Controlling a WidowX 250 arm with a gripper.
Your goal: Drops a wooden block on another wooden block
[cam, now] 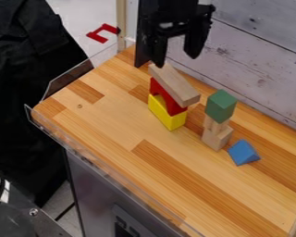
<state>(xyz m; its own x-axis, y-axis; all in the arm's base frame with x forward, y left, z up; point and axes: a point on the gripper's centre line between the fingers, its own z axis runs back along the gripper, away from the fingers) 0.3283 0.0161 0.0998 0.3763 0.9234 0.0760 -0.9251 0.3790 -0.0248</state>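
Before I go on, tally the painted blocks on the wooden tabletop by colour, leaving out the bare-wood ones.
Yellow block, at the bottom of its stack: 1
Red block, on the yellow one: 1
Green block, atop bare wood: 1
Blue block, on the tabletop: 1
Total: 4

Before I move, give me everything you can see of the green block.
The green block is roughly a cube, with flat faces, straight edges and what looks like a painted wooden surface. It sits upright, one vertical edge toward the camera, on top of the unpainted wooden pieces, which are all that it visibly touches. It stands apart from the blue block and the red arch, and the gripper is clear of it.
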